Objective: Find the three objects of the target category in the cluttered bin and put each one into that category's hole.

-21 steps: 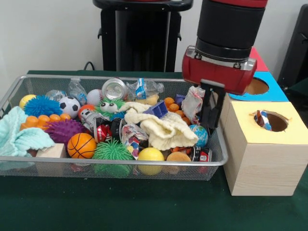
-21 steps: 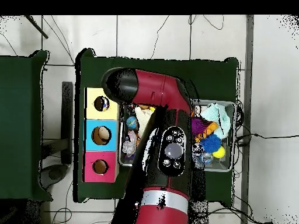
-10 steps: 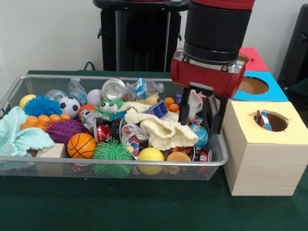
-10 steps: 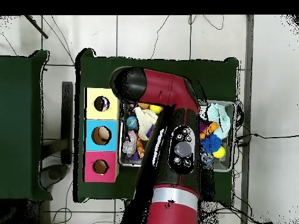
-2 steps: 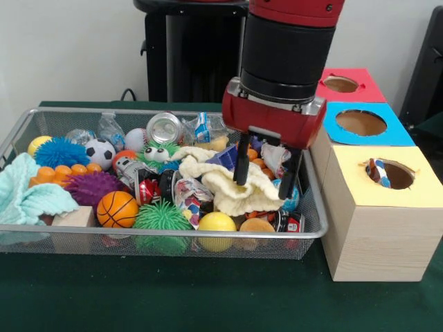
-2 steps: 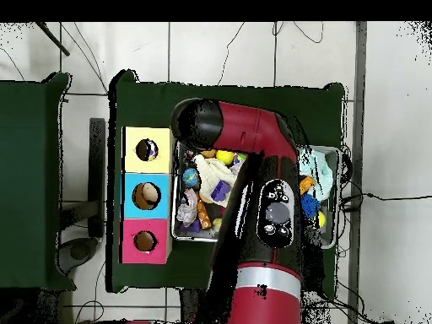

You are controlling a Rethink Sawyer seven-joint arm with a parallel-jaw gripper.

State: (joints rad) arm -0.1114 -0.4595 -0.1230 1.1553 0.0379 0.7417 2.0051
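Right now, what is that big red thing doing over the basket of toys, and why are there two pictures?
That is a robot arm. One picture looks across the table, the other straight down from above. Its claw is open and holds nothing, hanging over a pale yellow cloth in the wire basket. The basket holds balls, like the basketball, spiky toys and cans. Beside it stand three boxes with holes: yellow, blue and red. Toys go in there.

We are counting one wire bin [image 5: 313,234], three holed boxes — yellow [image 5: 377,228], blue [image 5: 360,123], red [image 5: 344,84] — one spiky green ball [image 5: 161,218], and one basketball [image 5: 117,208].
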